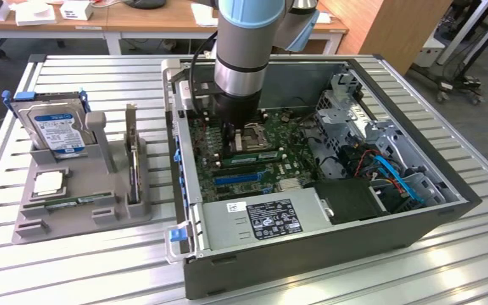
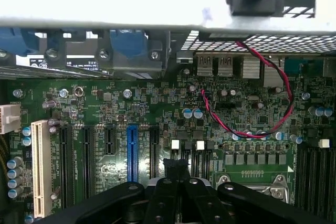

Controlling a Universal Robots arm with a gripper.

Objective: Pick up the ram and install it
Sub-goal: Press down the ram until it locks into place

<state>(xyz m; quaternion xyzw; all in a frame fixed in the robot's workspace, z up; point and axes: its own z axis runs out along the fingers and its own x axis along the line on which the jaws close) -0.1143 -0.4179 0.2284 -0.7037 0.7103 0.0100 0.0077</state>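
A: Largest first, from the exterior view?

B: Slatted silver metal table (image 1: pixel 74 273), ribbed end to end. On it, toward the exterior view's right, an open dark computer case (image 1: pixel 312 260), boxy sheet steel, lying on its side. Reaching down into it, a thick arm (image 1: pixel 239 70), pale blue joint over a smooth grey tube.

A: And beside the case?

B: Toward the exterior view's left, a matte grey plastic holder (image 1: pixel 79 222) with upright fins and grooves. Standing in it: a silver hard drive (image 1: pixel 58 130) with a blue-and-white label, and a tall dark expansion card (image 1: pixel 131 149), seen edge-on.

A: The ram?

B: Lying flat in the holder's front groove: ram (image 1: pixel 66 202), a thin green stick, well apart from the arm. Also a similar green strip with a pale label (image 1: pixel 254 154) on the motherboard (image 1: pixel 291 168), just beside the arm's tip. Appears seated in a slot.

A: From the wrist view?

B: Finer board detail. Glossy green surface, a long cream slot (image 2: pixel 39 166), a blue slot (image 2: pixel 132 153) among black ones, round capacitor cans (image 2: pixel 16 171), a twisted red-and-black wire (image 2: pixel 287 98) looping across.

A: Gripper?

B: Black gripper (image 2: pixel 176 170), hovering over the board, fingers pressed together, nothing seen between them.
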